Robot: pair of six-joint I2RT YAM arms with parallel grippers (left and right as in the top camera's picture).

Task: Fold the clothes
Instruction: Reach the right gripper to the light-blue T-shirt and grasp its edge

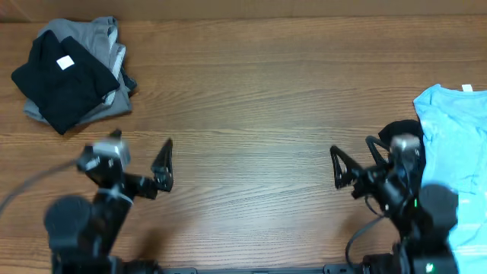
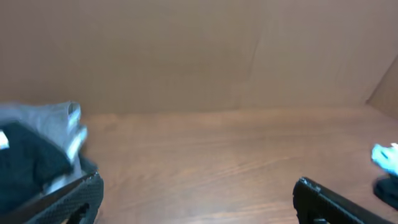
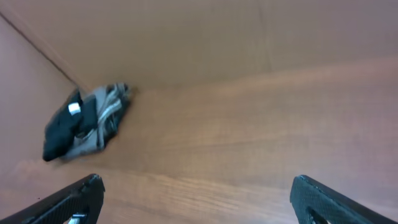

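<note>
A light blue T-shirt (image 1: 456, 144) lies at the table's right edge, partly under my right arm; a sliver of it shows in the left wrist view (image 2: 387, 155). A folded black T-shirt (image 1: 57, 80) rests on grey ones (image 1: 95, 38) at the far left, also seen in the left wrist view (image 2: 31, 162) and the right wrist view (image 3: 81, 127). My left gripper (image 1: 163, 164) is open and empty above bare wood, jaws wide (image 2: 199, 199). My right gripper (image 1: 340, 167) is open and empty left of the blue shirt, jaws wide (image 3: 196, 199).
The wooden table (image 1: 251, 99) runs between the two piles. A brown wall (image 2: 186, 56) stands behind the table's far edge.
</note>
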